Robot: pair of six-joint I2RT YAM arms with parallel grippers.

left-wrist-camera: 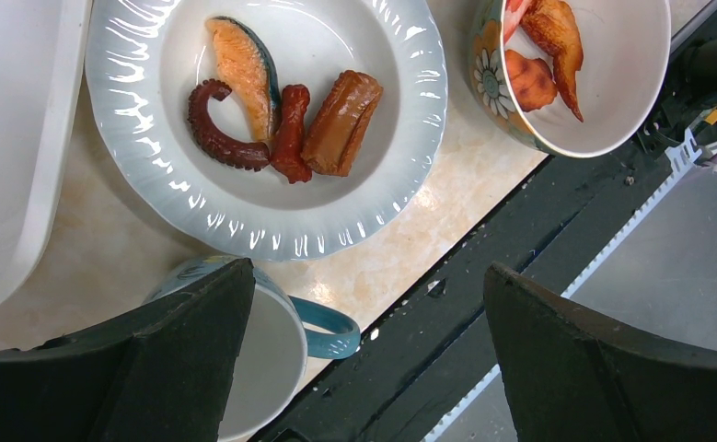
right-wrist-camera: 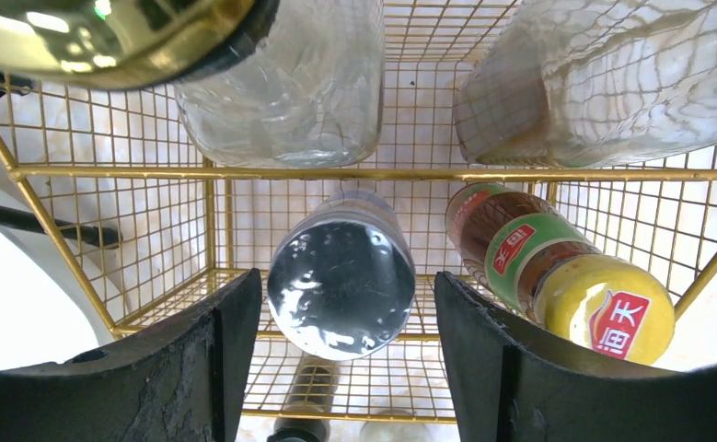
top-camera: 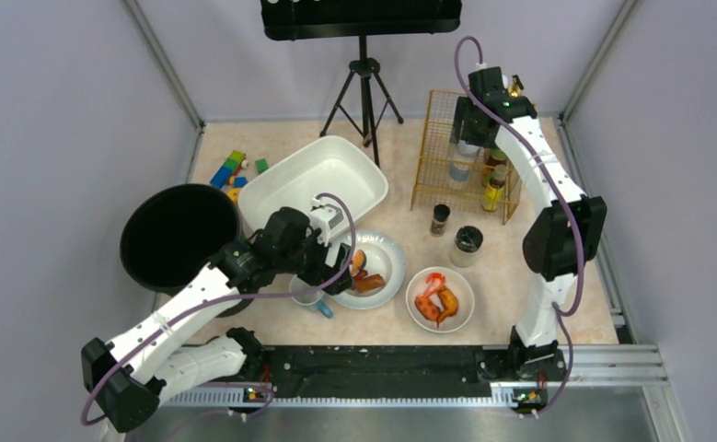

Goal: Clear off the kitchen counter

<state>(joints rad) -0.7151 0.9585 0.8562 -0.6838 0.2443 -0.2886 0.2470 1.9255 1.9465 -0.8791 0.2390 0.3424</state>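
- Top view: the pale beige-pink marbled kitchen counter point(top-camera: 502, 267) lies under everything, stiff and fixed, so I clear it by lifting off its load. My left gripper point(top-camera: 322, 276) hangs at the near-left rim of the white ribbed ceramic plate point(top-camera: 387, 253). My right gripper point(top-camera: 479, 129) is well beyond that plate, over the gold wire rack point(top-camera: 428, 157).
- Left wrist view: the fingers point(left-wrist-camera: 152, 368) are spread wide and hold nothing. One overlaps the blue-handled white mug point(left-wrist-camera: 262, 368) just beside the plate. I judge the mug glazed, slippery and breakable, so I would pinch its rim wall.
- Right wrist view: the fingers point(right-wrist-camera: 483, 368) are parted and empty, above a clear plastic bottle point(right-wrist-camera: 341, 285) in the rack. It is probably light and prone to rolling, so I would grip near its cap.
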